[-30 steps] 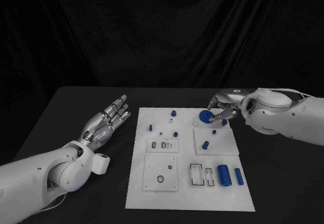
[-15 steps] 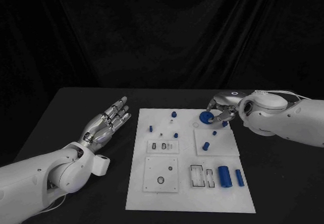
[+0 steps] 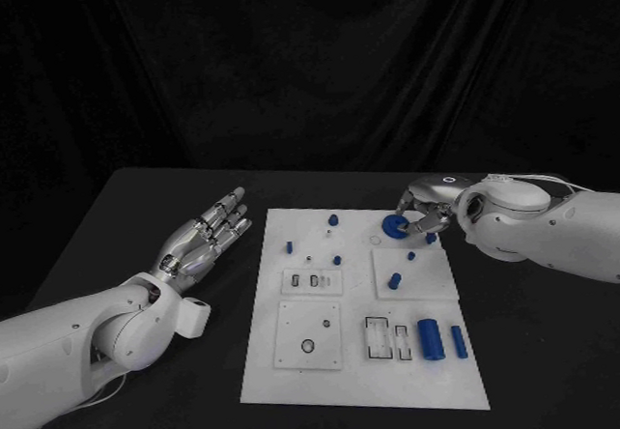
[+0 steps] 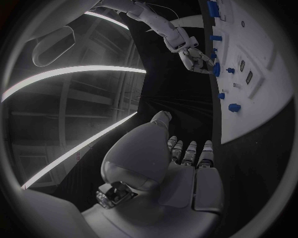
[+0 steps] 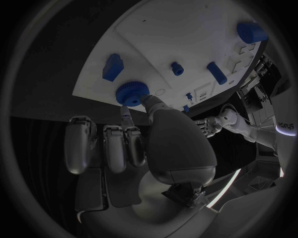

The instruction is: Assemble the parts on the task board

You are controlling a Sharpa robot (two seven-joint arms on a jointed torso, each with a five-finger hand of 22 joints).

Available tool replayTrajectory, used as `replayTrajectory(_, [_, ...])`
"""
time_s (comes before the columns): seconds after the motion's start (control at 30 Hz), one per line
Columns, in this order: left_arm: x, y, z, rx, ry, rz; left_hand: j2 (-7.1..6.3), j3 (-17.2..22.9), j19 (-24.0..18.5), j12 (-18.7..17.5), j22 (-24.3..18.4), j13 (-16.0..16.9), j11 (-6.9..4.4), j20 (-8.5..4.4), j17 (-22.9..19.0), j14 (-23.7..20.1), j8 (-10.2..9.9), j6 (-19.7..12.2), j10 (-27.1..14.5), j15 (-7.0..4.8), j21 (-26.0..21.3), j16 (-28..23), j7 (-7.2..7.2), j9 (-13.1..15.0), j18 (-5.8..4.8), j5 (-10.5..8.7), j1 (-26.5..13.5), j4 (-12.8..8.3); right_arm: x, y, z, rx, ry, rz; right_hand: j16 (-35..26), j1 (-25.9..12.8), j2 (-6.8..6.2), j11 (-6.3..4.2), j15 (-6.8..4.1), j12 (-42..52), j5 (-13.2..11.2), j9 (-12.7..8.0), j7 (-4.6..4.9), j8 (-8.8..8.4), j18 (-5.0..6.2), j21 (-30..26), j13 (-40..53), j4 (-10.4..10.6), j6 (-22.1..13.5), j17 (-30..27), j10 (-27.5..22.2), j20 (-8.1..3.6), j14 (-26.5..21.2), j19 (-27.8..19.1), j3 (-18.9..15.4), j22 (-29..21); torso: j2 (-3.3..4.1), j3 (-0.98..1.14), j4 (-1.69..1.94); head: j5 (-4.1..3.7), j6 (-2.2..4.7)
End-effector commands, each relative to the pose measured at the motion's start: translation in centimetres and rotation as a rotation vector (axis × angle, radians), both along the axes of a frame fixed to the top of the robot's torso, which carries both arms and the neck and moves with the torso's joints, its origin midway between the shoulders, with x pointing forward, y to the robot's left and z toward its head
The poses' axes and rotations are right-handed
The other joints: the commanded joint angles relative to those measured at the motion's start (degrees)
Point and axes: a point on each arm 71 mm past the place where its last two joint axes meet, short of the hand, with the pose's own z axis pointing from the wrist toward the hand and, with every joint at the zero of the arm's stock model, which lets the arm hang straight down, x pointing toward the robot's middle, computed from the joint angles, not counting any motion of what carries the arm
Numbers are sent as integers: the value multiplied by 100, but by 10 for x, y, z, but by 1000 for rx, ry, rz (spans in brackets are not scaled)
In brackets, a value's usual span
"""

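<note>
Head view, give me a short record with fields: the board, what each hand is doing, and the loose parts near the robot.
board: white task board lying flat on the black table
right hand: right hand pinches a round blue ridged knob over the board's far right corner
left hand: left hand beside the board, fingers straight and apart, holding nothing
near parts: thick blue cylinder and thinner blue cylinder, lying side by side

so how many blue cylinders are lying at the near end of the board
2, side by side: thick cylinder, and thin cylinder nearer the task board's right edge. None look hidden.
</note>
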Motion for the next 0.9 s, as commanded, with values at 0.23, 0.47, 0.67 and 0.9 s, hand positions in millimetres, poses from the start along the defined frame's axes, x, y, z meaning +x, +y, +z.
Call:
replayTrajectory(0.23, [-1,-3,0,-14,4,-25,-17,26,6,-37,-4,-10,32,59,-5,-13,20,-6,4,50,-32,-37,45,4,40,28,-18,-31,2,-1,-4,-11,13,-9,14,-87,-47,-8,4,14,-770,20,-1,-19,-76,-48,1508,-42,35,1507,596,3,606,-25,4,1107,0,0,-4,-5,-19])
replayTrajectory(0.47, [-1,-4,-1,-13,9,-30,-17,26,6,-37,-4,-10,32,59,-5,-13,20,-6,4,50,-32,-37,45,4,40,28,-18,-31,3,0,-10,-17,24,-13,14,-62,-72,2,11,14,-1130,35,11,-19,-74,-68,1508,-94,39,1507,596,7,606,-26,-36,1112,0,2,-2,-4,-30])
replayTrajectory(0.67, [-1,-4,-2,-13,15,-35,-23,30,6,-37,-4,-10,41,69,-5,-13,22,4,4,59,-31,-37,55,6,40,25,-25,-39,4,3,-14,-18,32,-6,14,8,-77,-6,6,14,-1172,71,-3,17,-68,-94,1508,-152,114,1507,596,6,606,-37,-33,1108,1,5,7,-9,-40])
replayTrajectory(0.9, [-1,-5,-2,-12,20,-39,-18,39,7,-37,-3,-10,48,77,-5,-13,23,9,4,65,-31,-37,70,7,40,27,-29,-44,3,4,-17,-15,33,4,14,116,-43,-29,-15,14,-373,222,-33,110,-58,-150,1508,-253,343,1507,596,-15,606,-54,58,1105,1,5,-1,-11,-54])
